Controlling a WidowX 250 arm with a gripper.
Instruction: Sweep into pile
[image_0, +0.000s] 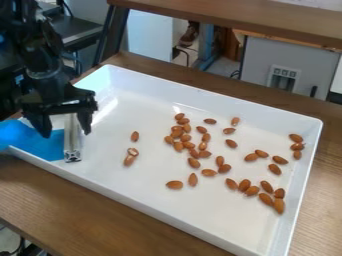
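Your black fingers (85, 121) stand wide apart, a silver bar (73, 140) between them seemingly unclamped, so sweeping the almonds (177, 129) scattered across the white tray (220, 215) could twist it loose.

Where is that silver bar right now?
In the camera view, the silver bar is at the left end of the white tray, by the black gripper and just right of the blue piece.
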